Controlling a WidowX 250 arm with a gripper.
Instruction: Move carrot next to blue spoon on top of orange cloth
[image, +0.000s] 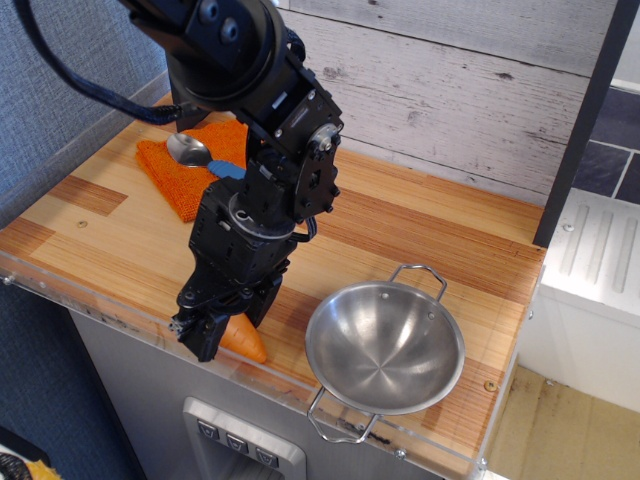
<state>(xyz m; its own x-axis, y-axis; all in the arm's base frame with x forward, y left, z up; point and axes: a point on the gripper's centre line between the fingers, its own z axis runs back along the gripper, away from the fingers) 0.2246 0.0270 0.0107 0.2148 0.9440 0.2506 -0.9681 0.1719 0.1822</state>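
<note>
The carrot (247, 340) lies near the front edge of the wooden counter, and only its pointed right end shows from under my gripper (222, 322). The gripper is down at the counter, and its dark fingers (198, 336) are closed around the carrot's thick end. The blue spoon (190, 150) lies on the orange cloth (180, 188) at the back left. Its silver bowl is in view, but the arm hides most of its blue handle (229, 169). The cloth is well behind and to the left of the carrot.
A steel two-handled bowl (385, 347) stands at the front right, close to the carrot's tip. The counter's front edge (120, 312) has a clear plastic lip just below the gripper. A plank wall runs along the back.
</note>
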